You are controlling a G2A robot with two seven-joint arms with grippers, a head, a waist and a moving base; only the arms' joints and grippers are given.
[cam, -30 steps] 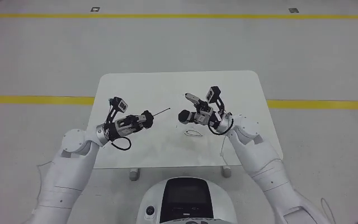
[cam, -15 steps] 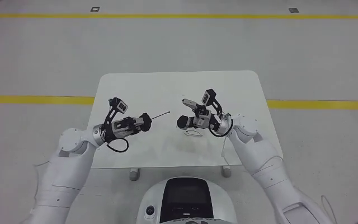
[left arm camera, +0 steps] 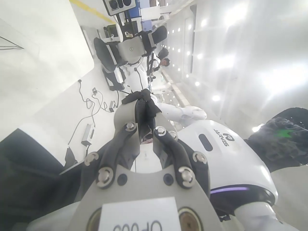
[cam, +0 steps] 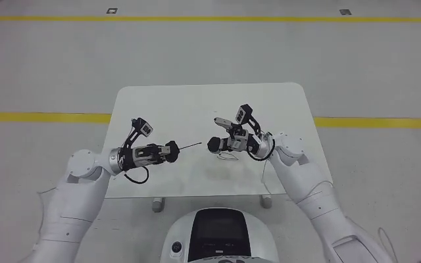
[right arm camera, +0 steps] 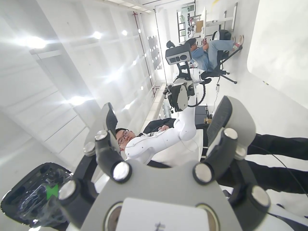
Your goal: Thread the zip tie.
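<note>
Left wrist view: left jaws tight on half-hidden zip tie [left arm camera: 142,115]; right jaws apart.

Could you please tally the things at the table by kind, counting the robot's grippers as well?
zip tie: 1, held above the table
thin dark loop: 1, lying on the table
grippers: 2, the left gripper shut on the zip tie, the right gripper open
table: 1
Total: 5
</note>
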